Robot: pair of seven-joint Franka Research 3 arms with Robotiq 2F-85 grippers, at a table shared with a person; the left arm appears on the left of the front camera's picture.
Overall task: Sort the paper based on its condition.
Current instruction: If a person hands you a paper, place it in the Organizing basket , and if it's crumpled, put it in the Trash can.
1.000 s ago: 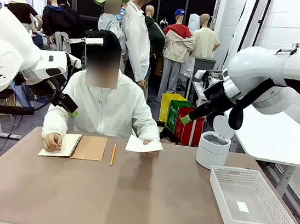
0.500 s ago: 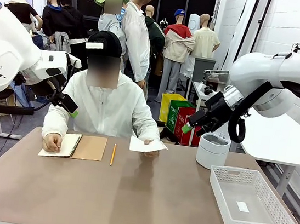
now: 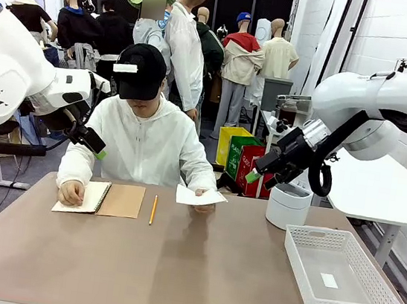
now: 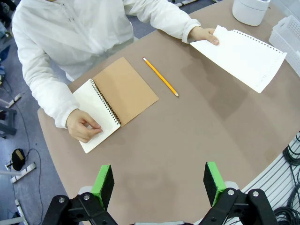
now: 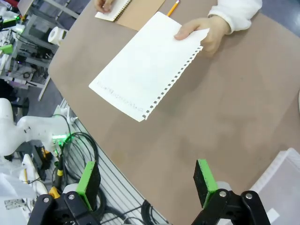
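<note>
Left gripper (image 4: pixel 158 183), pads spread and empty, hangs high, near the notebook (image 4: pixel 117 101). Paper (image 5: pixel 145 70) sits right of the notebook, past the pencil (image 4: pixel 160 77), pinched at its far corner by the person's hand (image 5: pixel 206 33) and held just off the table, its long axis running from that hand toward the robot's side. It is flat, white and uncreased, with one long edge ragged with torn spiral holes. Right gripper (image 5: pixel 146 182), raised farther right of the notebook, jaws wide with nothing between, looks down on the sheet and is likely the nearer arm.
</note>
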